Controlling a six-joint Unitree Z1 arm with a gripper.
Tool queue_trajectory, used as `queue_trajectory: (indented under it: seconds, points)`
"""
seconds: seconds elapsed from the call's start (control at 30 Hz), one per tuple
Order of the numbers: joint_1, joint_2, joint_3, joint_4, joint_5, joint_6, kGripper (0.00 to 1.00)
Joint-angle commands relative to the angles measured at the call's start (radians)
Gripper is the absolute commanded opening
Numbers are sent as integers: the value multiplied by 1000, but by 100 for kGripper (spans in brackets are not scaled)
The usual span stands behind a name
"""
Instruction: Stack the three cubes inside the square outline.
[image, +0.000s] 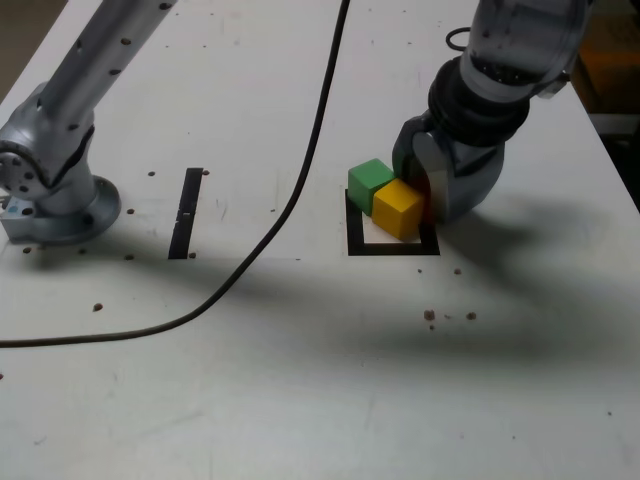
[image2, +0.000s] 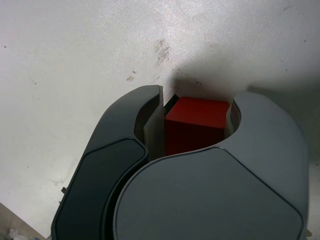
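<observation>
The grey pincer (image2: 196, 116) is clamped on the small solid red cube (image2: 196, 122), beside the black tape square outline (image: 392, 247); the cube looks light and rigid, best held by flat opposite faces.

A white table (image: 300, 400) fills the exterior view, its surface scuffed and dotted with small dark specks, a few of them clustered toward the exterior view's lower right. A black cable (image: 290, 200) runs down from the top edge and curves away to the exterior view's left edge. A straight black strip (image: 187, 212) lies flat on the table to the exterior view's left of the cable.
</observation>
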Motion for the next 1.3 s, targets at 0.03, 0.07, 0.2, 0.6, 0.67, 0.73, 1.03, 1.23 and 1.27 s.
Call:
queue_trajectory:
  seconds: [0.03, 0.07, 0.2, 0.6, 0.67, 0.73, 1.03, 1.23, 1.27]
  points:
    - [-2, -1, 7, -12, -11, 1, 39]
    - [-2, -2, 8, -15, -14, 1, 37]
    - [-3, -10, -1, -12, -22, 2, 28]
    - [-35, 19, -250, 186, -5, -23, 24]
    - [-45, 27, -268, 201, -8, -39, 24]
    - [-63, 42, -288, 209, -16, -56, 24]
    - [-99, 101, -345, 201, -13, -49, 24]
    - [-56, 32, -170, 138, -42, -56, 24]
    - [-51, 15, -137, 123, -47, -59, 24]
